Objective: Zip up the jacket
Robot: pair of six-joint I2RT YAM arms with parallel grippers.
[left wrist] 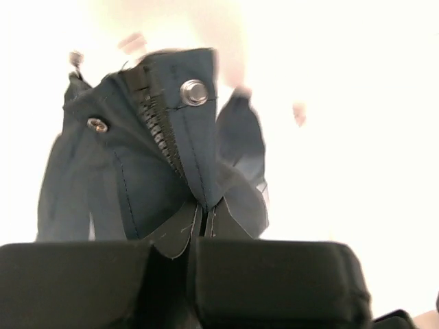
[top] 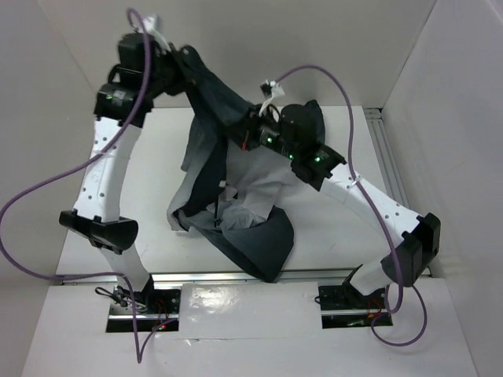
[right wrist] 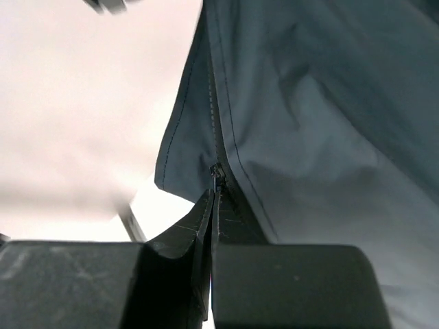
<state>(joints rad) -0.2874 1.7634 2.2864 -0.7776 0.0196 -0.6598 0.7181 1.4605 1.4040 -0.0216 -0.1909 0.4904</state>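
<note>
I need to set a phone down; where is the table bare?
Bare white table lies between the left arm and the dark charcoal fabric jacket, and between its near hem and the right arm. The middle is crowded.

Jacket cloth between left fingers: dark, matt, smooth weave, fine stitched seams. Left fingers black matt plastic, faintly scuffed; right fingers same. Above left fingertips: zipper teeth black, dull, plastic-looking; snap stud shiny metal. Lining pale grey, crumpled cloth.
</note>
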